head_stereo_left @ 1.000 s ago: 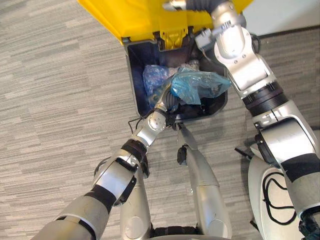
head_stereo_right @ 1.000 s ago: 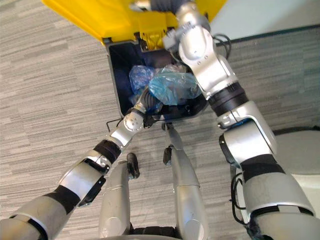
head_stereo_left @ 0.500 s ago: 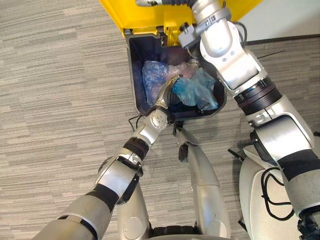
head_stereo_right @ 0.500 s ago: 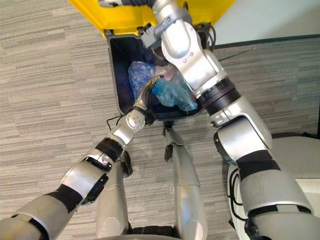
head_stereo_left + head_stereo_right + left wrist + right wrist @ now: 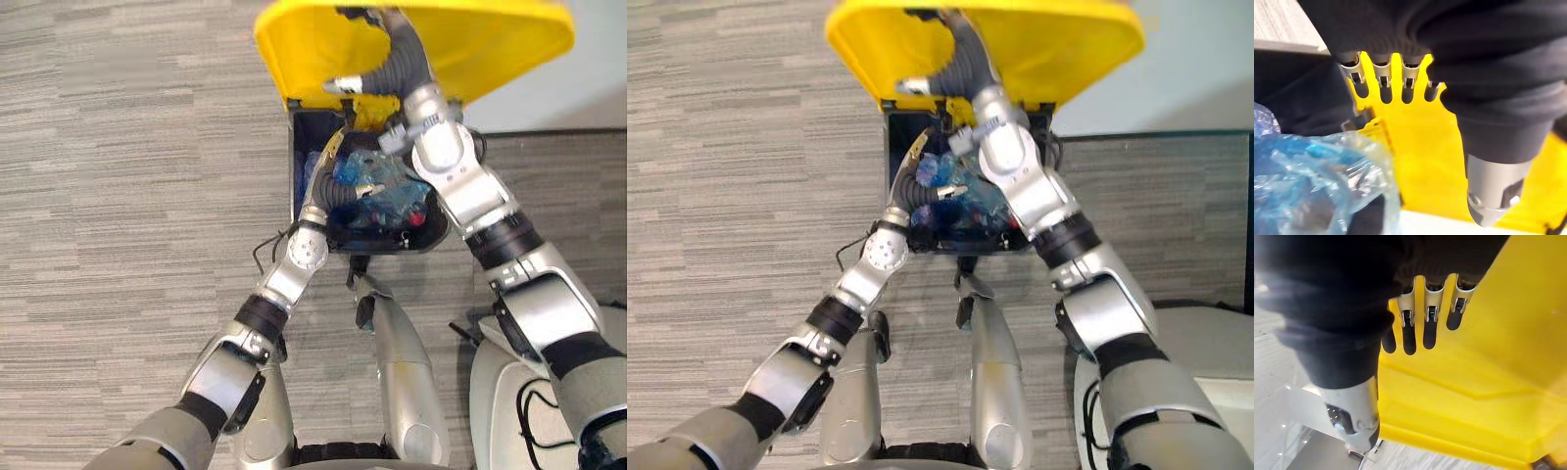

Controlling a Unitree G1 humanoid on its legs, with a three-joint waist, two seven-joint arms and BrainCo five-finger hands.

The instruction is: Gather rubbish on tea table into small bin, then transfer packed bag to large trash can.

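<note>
1. One large trash can (image 5: 896, 147) is seen on the grey striped floor (image 5: 127, 196). It has a dark body and one yellow lid (image 5: 490, 39), which is swung up and open at the far edge.
2. Two bags can be counted inside the can. A teal-blue packed bag (image 5: 387, 191) is lodged toward the near edge and right side of the opening, and a red scrap can be seen through its film. A paler blue bag (image 5: 315, 168) is set against the left wall, just beside the first.
3. What else is held in either bag cannot be made out through the crumpled plastic.
4. One left hand (image 5: 1382, 78) is reached into the opening over the near-left corner. Its fingers are held straight and spread, pointed toward the yellow lid, with the thumb set apart. Nothing is gripped by them. The teal-blue bag lies released just beside the hand, and whether the palm is touched by it cannot be told.
5. One right hand (image 5: 1409, 328) is raised at the far edge. Its fingers are laid flat and uncurled against the underside of the lid, with the thumb standing off to one side.
</note>
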